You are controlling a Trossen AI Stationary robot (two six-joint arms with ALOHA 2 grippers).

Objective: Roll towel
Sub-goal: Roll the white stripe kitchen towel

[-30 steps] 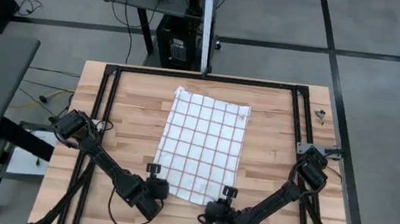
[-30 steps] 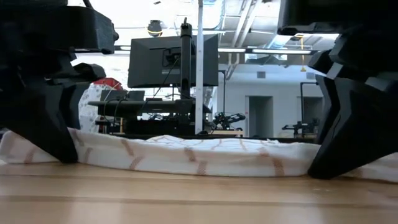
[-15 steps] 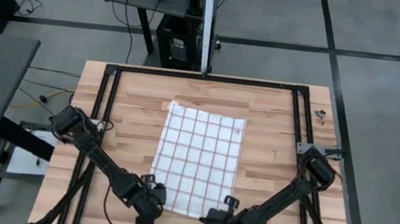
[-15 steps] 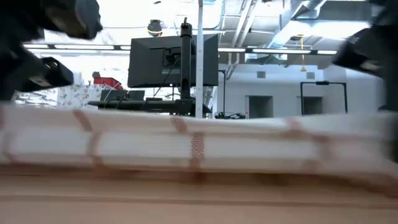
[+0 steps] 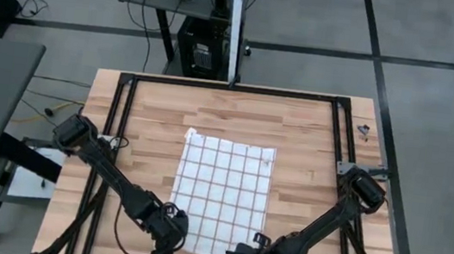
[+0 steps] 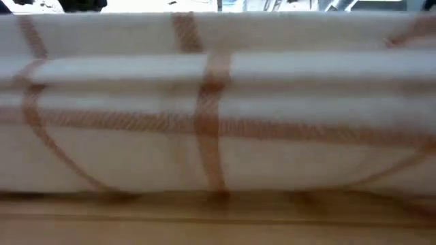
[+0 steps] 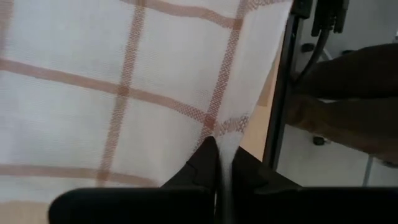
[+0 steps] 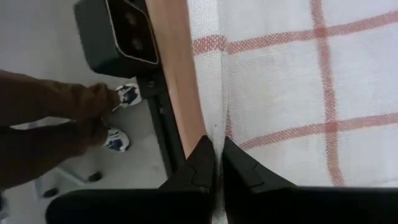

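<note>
The wooden counter (image 5: 150, 118), edged by a black frame, carried the towel (image 5: 220, 194), a white cloth with a grid of reddish-brown lines. It lay flat near the middle of the counter, its long axis running from the far side toward the near edge, tilted slightly so that the near end sat a little further left than the far end. Its near edge reached almost to the front of the counter, and in the low view the cloth (image 6: 218, 102) filled nearly the whole picture, bunched in soft folds just above the wood.

Both arms stretched low from the counter's side edges in toward the towel's near corners. The left gripper (image 5: 170, 235) sat at the near left corner, its fingers (image 7: 202, 163) clenched on the towel's edge. The right gripper (image 5: 251, 253) sat at the near right corner, its fingers (image 8: 200, 163) likewise pinched tight on the hem.

Against a second before, the whole towel had slid toward the near edge: its far edge had left the back of the counter, more bare wood showed behind it, and both grippers had drawn back toward the front with their corners.
</note>
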